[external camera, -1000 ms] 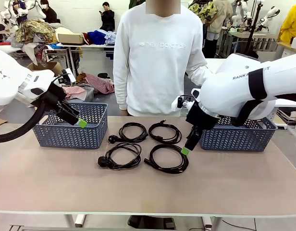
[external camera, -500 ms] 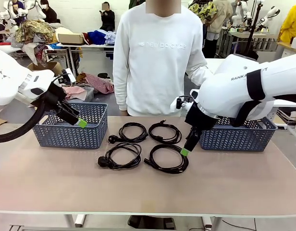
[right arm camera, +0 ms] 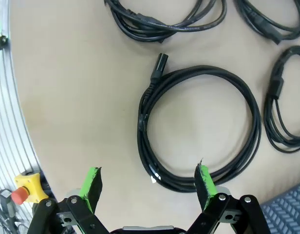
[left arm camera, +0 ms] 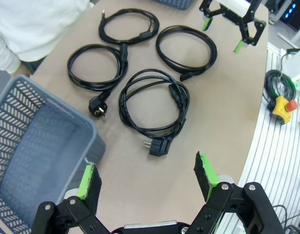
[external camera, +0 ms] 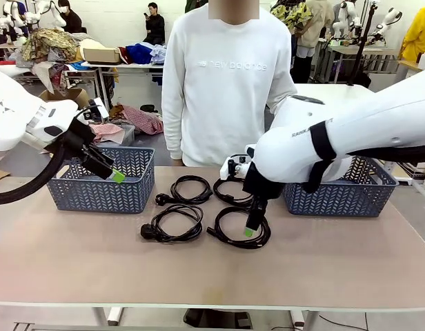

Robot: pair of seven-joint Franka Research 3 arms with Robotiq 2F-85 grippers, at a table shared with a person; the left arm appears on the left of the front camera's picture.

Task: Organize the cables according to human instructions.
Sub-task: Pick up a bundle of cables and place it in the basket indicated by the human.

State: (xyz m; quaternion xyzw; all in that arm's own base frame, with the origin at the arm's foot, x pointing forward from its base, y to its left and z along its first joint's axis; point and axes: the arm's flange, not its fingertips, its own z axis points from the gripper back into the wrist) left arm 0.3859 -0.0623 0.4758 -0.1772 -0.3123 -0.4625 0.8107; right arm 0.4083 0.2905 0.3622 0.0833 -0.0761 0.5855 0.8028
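My right claw (right arm camera: 148, 174) hangs open just above the near-right coil (right arm camera: 140, 126), one of the four cables (external camera: 172, 238) lying flat on the tabletop (external camera: 199, 283) between the two baskets. The left claw (left arm camera: 146, 166) is open too, parked over the left basket (external camera: 95, 198). My worry is the pinch. If the pads close on a single strand instead of the bundled loops, I expect the coil to unwind on the lift and trail its loose connector (right arm camera: 159, 62) across its neighbours. That tail could also drag the far-right coil (right arm camera: 162, 27), which lies near, or catch in the lattice of the right basket (external camera: 337, 200). Coming down too far would jam the pads on the tabletop. What I can't read is which basket the person (external camera: 219, 83) wants. Their hands are hidden behind my right arm and the tabletop edge. That arm also covers part of the far-right coil in the front view, and the wrist view cuts off the other coils.
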